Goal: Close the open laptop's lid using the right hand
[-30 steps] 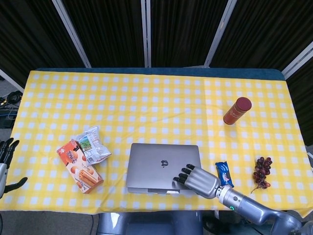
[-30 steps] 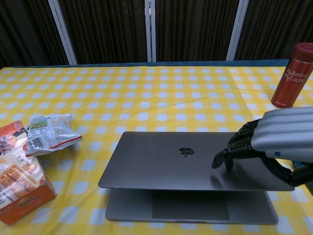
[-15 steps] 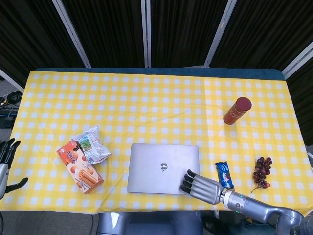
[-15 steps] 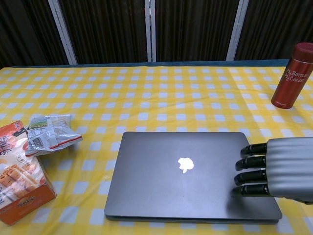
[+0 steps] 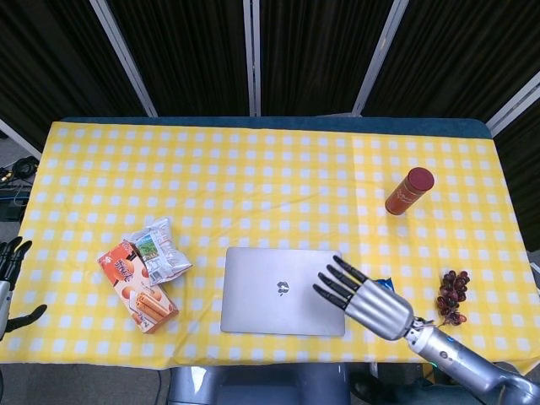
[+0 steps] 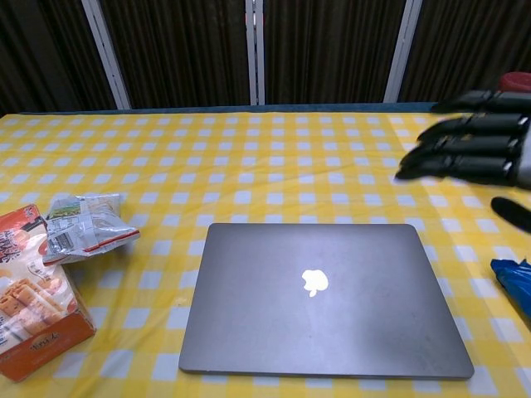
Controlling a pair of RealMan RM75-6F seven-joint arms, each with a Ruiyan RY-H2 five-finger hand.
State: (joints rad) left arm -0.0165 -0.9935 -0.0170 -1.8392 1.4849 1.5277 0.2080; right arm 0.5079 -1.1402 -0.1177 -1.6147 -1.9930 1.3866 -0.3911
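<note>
The grey laptop (image 5: 282,290) (image 6: 323,298) lies flat on the yellow checked table with its lid fully down, logo facing up. My right hand (image 5: 364,298) (image 6: 477,149) hovers above the laptop's right edge, lifted off the lid, fingers straight and spread, holding nothing. In the chest view it hangs high at the right, apart from the laptop. My left hand (image 5: 10,278) shows at the far left edge of the head view, beside the table, fingers apart and empty.
An orange snack box (image 5: 137,286) (image 6: 33,298) and a crinkled snack bag (image 5: 157,248) (image 6: 83,225) lie left of the laptop. A red bottle (image 5: 409,191) stands at the back right. A blue wrapper (image 6: 514,280) and dark grapes (image 5: 453,293) lie right of the laptop.
The lid went from nearly down to flat shut. My right hand then lifted off the lid and rose up to the right, fingers spreading. The left hand stayed still.
</note>
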